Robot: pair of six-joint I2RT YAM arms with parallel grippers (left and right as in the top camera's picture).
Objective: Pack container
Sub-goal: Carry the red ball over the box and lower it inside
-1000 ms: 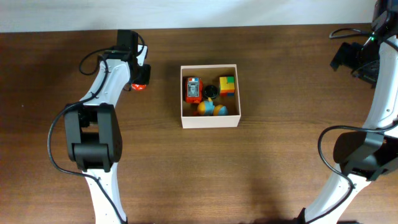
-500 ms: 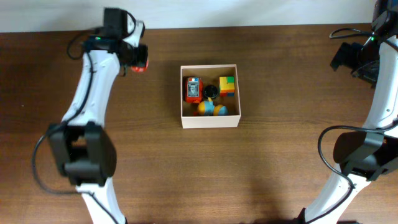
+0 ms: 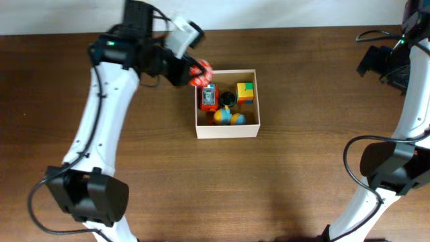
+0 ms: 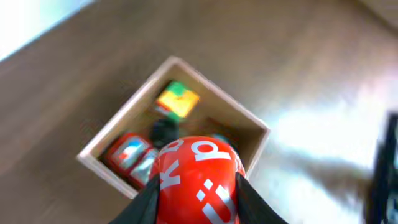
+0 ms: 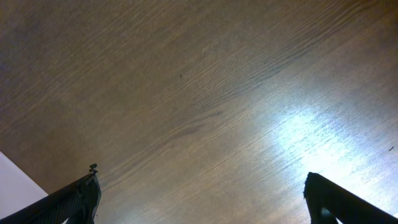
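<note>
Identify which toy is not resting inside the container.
The red round toy with white lettering, held in the left gripper over the container's upper-left corner. The orange toy, black piece, coloured cube and two blue-orange balls lie inside.

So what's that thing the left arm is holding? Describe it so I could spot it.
Find the white-walled container in the middle of the brown table. By its upper-left corner in the overhead view, the left gripper pinches a round red ball with white lettering. Unlike the toys lying inside, it is held between fingers.
</note>
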